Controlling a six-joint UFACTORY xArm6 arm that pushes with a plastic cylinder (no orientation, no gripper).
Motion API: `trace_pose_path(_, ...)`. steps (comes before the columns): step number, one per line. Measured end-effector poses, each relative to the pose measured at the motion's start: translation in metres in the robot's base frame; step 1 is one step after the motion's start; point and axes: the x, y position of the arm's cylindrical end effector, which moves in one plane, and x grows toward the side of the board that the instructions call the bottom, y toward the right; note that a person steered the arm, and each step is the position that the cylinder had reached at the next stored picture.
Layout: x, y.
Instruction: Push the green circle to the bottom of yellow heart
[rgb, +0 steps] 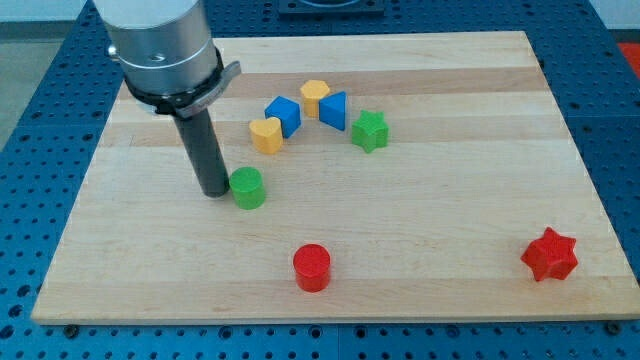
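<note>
Touching the green circle (247, 188) from its left-edge side, my tip (215, 190) is seen, no fingers fitted, while the yellow heart (266, 134) lies just beyond toward the desk's (420, 250) top edge.

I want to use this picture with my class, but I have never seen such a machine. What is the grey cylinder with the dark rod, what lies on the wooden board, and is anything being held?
The grey cylinder is the end of a robot arm. It carries no grasping tool, only a straight dark rod; my tip slides along the wooden board and pushes blocks. There is one camera, looking down at the board from an angle.

My tip rests just left of the green round block, apparently touching it. Above that lie the yellow heart block, two blue blocks, a yellow hexagon-like block and a green star block. Nearer the bottom are a red round block and a red star block.

Nothing is held.
</note>
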Motion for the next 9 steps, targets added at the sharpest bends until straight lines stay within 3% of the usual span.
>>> trace_pose_path(1, 0.037, -0.005)
trace_pose_path(3, 0.062, 0.068)
trace_pose_path(5, 0.060, 0.024)
trace_pose_path(9, 0.010, 0.043)
